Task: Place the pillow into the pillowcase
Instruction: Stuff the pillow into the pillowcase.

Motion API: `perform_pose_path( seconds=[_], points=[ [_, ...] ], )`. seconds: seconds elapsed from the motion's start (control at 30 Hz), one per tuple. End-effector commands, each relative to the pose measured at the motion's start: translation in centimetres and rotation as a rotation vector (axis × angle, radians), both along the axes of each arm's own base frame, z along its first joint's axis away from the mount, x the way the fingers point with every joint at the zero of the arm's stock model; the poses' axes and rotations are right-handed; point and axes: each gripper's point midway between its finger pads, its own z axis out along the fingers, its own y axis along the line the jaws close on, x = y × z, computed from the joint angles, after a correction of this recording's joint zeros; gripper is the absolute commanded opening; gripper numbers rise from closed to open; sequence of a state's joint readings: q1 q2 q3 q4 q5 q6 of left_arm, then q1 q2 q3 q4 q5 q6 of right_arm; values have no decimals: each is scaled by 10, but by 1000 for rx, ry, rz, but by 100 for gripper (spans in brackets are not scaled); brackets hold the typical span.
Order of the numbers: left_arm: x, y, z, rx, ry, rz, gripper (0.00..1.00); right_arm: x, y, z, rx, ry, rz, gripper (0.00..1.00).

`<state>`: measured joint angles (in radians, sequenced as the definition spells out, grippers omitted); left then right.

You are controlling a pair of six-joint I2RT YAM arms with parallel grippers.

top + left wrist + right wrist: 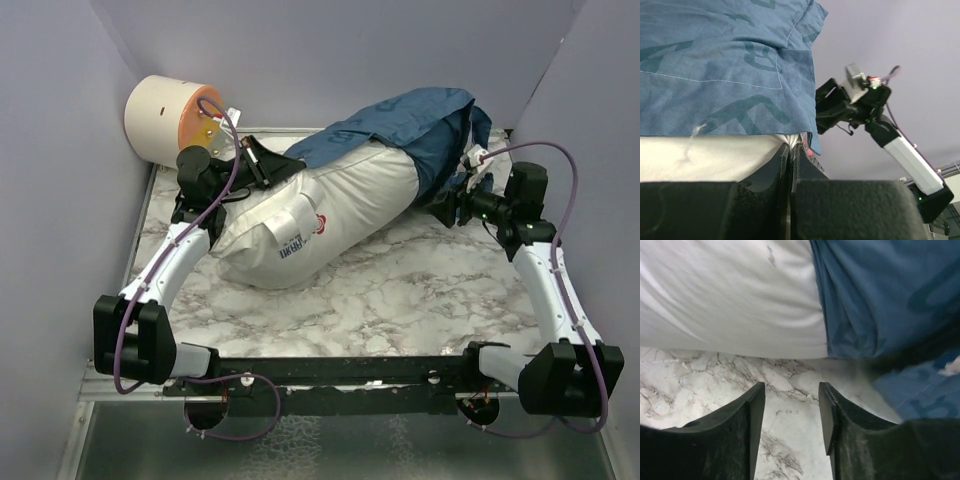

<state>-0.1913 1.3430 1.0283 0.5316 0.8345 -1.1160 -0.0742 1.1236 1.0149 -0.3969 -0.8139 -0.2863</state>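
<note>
The white pillow [320,215] lies slanted across the marble table [400,300], its printed label facing the near side. The blue pillowcase [410,125] covers its far right end and drapes over the top. My left gripper [268,165] is at the case's left edge. In the left wrist view it [791,146] is shut, with a fold of the pillow [725,75] pinched at the tips, below the pillowcase. My right gripper [445,210] is low beside the covered end. In the right wrist view it [791,390] is open over bare marble, just short of the pillow [730,295] and pillowcase [880,295].
A cream cylinder with an orange face [170,118] lies at the back left corner, close behind the left arm. Purple walls [50,150] enclose the table on the left, back and right. The right arm [855,102] shows in the left wrist view past the case's edge.
</note>
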Motion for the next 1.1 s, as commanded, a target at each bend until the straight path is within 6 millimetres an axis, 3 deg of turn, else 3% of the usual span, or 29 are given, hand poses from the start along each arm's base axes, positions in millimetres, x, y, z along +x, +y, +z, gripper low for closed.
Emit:
perform_pose_path(
  seconds=[0.0,0.17,0.3,0.43,0.63,0.7,0.8,0.93,1.0,1.07],
  points=[
    [-8,9,40,-45,-208,1,0,26,12,12,90,-117,-44,45],
    [9,15,9,6,-176,26,0,54,27,5,61,-165,-138,45],
    [13,16,1,12,-178,24,0,84,11,-15,32,-147,-290,45],
    [15,16,-3,28,-189,18,0,105,-8,-18,-13,-192,-406,45],
    [16,16,-9,50,-201,20,0,124,-10,-21,-30,-220,-436,44],
    [18,16,-13,59,-197,25,0,128,-8,-20,-25,-224,-433,39],
    [18,16,-14,67,-200,27,0,122,8,-16,12,-230,-346,21],
    [20,17,-15,75,-201,34,0,73,54,-1,57,-285,-6,2],
    [23,17,-17,87,-200,41,0,47,75,14,90,-308,164,1],
    [26,17,-16,90,-197,43,0,34,88,26,123,-274,276,1]
  ],
)
